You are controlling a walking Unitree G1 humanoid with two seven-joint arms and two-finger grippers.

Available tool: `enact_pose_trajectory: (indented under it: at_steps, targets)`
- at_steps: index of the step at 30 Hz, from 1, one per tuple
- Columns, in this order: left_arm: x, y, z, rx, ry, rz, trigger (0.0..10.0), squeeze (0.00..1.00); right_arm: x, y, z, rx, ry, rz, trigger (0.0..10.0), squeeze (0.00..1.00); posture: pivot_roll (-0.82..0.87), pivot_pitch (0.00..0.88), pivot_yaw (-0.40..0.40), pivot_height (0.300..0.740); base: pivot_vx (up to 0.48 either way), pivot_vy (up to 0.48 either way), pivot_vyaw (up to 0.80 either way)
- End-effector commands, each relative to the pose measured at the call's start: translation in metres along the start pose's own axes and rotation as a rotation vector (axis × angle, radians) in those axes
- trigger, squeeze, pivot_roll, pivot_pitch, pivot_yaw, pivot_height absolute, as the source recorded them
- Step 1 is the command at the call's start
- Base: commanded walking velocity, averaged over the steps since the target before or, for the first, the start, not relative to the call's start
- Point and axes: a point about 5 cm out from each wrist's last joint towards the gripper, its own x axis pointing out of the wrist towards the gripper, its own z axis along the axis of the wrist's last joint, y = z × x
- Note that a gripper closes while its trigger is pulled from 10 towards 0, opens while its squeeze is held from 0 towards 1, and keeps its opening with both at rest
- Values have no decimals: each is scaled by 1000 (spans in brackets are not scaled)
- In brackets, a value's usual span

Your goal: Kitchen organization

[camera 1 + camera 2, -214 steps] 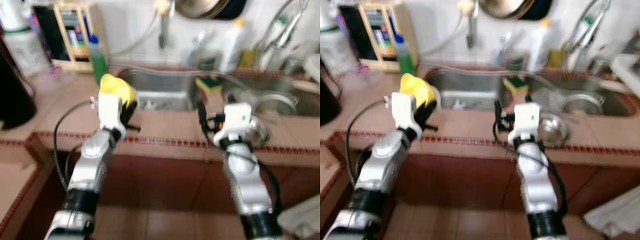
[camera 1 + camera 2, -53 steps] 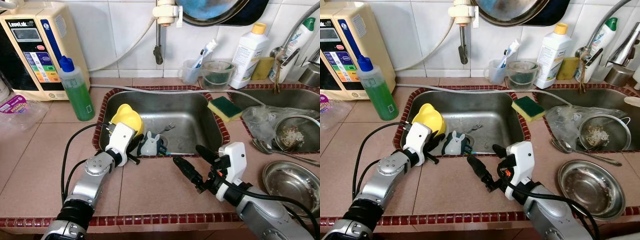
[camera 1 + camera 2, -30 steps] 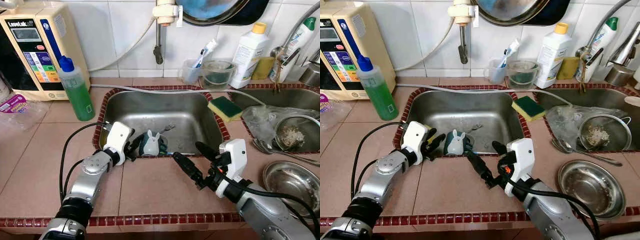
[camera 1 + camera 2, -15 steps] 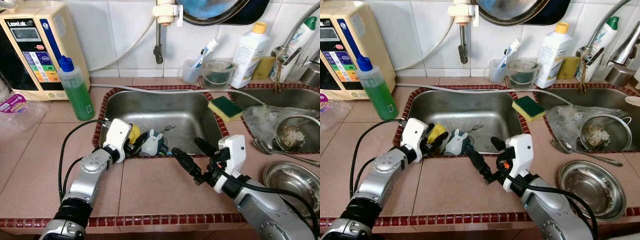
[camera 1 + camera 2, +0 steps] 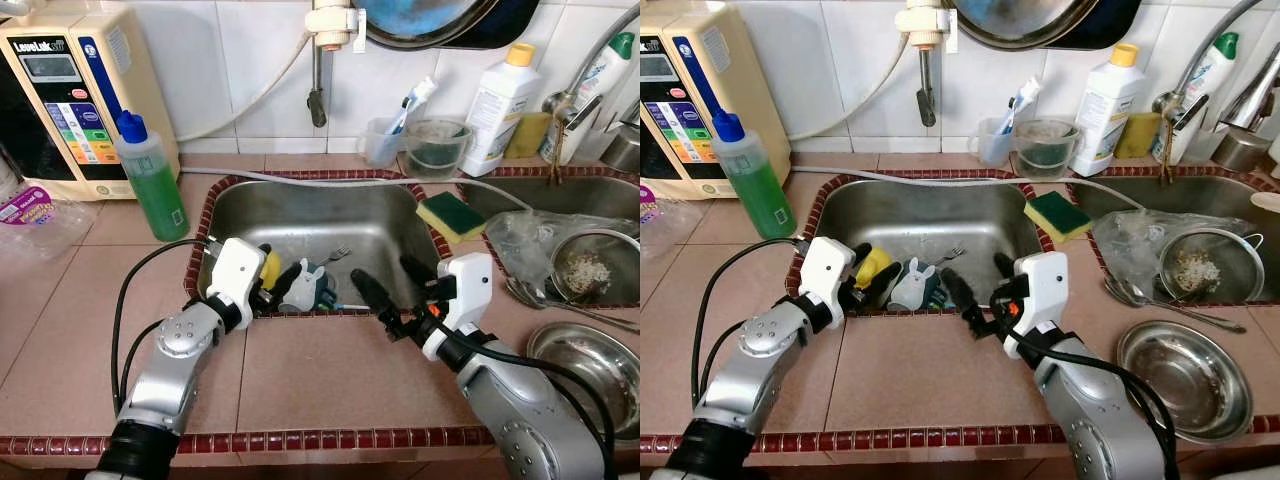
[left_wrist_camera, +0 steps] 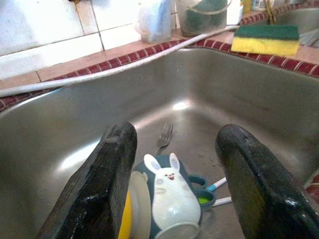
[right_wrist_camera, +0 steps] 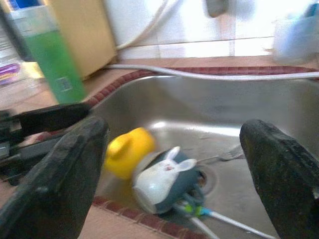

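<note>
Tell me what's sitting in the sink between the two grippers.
A bunny mug lies on its side between the left gripper and right gripper, with a yellow cup beside it, seen in the eye views.

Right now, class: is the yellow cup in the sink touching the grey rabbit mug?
Touching. In the left wrist view, the yellow cup lies pressed against the rabbit mug, no gap between.

One mug [image 5: 912, 284], two sinks [image 5: 840, 205].

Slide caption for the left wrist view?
Open left gripper above bunny mug and yellow cup in steel sink.
</note>
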Motion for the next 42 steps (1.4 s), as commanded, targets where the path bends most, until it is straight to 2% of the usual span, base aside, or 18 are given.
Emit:
enact_pose_trajectory:
  at_steps: [1, 2, 5, 10, 13, 16, 17, 25, 29, 33, 36, 38, 42]
  targets:
    - [-1, -2, 3, -9, -9, 10, 10000, 0, 1, -6, 3, -25, -23, -42, 10000, 0, -117, 61, 27, 740, 0, 0, 0]
    - [-3, 0, 7, -7, -33, 60, 10000, 0, 4, -13, 3, -46, -48, -102, 10000, 0, -114, 59, 26, 740, 0, 0, 0]
    - [-5, 4, 14, -26, -79, 163, 10000, 0, 6, -21, 4, -54, -86, -180, 10000, 0, -110, 51, 29, 740, 0, 0, 0]
    - [-6, 6, 20, -54, -114, 240, 10000, 0, 10, -25, 8, -63, -140, -222, 10000, 0, -116, 38, 32, 740, 0, 0, 0]
    - [-8, 7, 26, -67, -163, 288, 10000, 0, 13, -26, 13, -98, -196, -274, 10000, 0, -122, 48, 40, 740, 0, 0, 0]
    - [-11, 9, 33, -106, -211, 319, 10000, 0, 15, -26, 20, -191, -254, -307, 10000, 0, -129, 44, 43, 740, 0, 0, 0]
    - [-14, 10, 35, -76, -252, 333, 10000, 0, 16, -24, 22, -267, -293, -322, 10000, 0, -129, 45, 42, 740, 0, 0, 0]
    - [-20, 15, 28, 21, -239, 447, 10000, 0, 16, -24, 15, -318, -290, -336, 10000, 0, -130, 47, 32, 740, 0, 0, 0]
    - [-23, 11, 23, 87, -235, 443, 10000, 0, 19, -24, 9, -334, -276, -330, 10000, 0, -122, 44, 20, 740, 0, 0, 0]
    - [-24, 9, 27, 33, -276, 430, 10000, 0, 21, -25, 9, -342, -282, -323, 10000, 0, -118, 42, 19, 740, 0, 0, 0]
    - [-24, 2, 29, 53, -291, 412, 10000, 0, 21, -24, 8, -328, -281, -318, 10000, 0, -112, 46, 17, 740, 0, 0, 0]
    - [-22, -5, 31, 31, -289, 371, 10000, 0, 22, -20, 4, -328, -270, -302, 10000, 0, -115, 42, 27, 740, 0, 0, 0]
    - [-21, -6, 33, 47, -293, 365, 10000, 0, 23, -18, 3, -325, -276, -300, 10000, 0, -119, 42, 32, 740, 0, 0, 0]
